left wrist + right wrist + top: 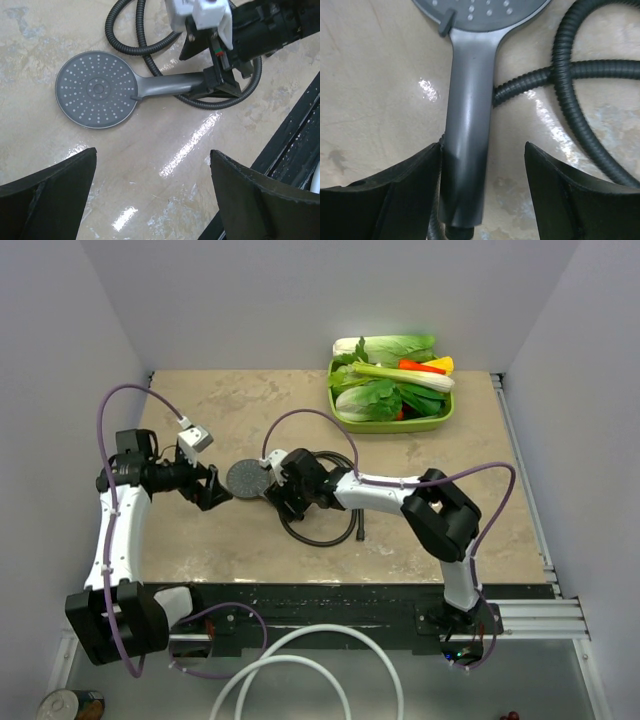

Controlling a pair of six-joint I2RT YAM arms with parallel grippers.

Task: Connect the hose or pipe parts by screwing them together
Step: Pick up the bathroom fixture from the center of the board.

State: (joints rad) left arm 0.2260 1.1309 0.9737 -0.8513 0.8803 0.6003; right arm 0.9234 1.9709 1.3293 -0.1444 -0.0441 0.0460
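The dark grey shower head (97,89) lies face up on the table, its handle (470,115) pointing toward my right arm. My right gripper (483,145) is open and straddles the handle's end. The left finger (415,190) touches the handle and the right finger (560,185) stands clear of it. The black hose (565,75) lies coiled behind and under the handle. A black end piece (460,235) shows at the handle's base; I cannot tell if it is joined. My left gripper (153,151) hangs wide open over bare table just short of the disc.
A green tray (400,426) of vegetables stands at the back right. The hose coil (325,525) spreads toward the table's middle. A thick white hose (300,655) loops below the black front rail (350,595). A can (70,706) stands at the bottom left.
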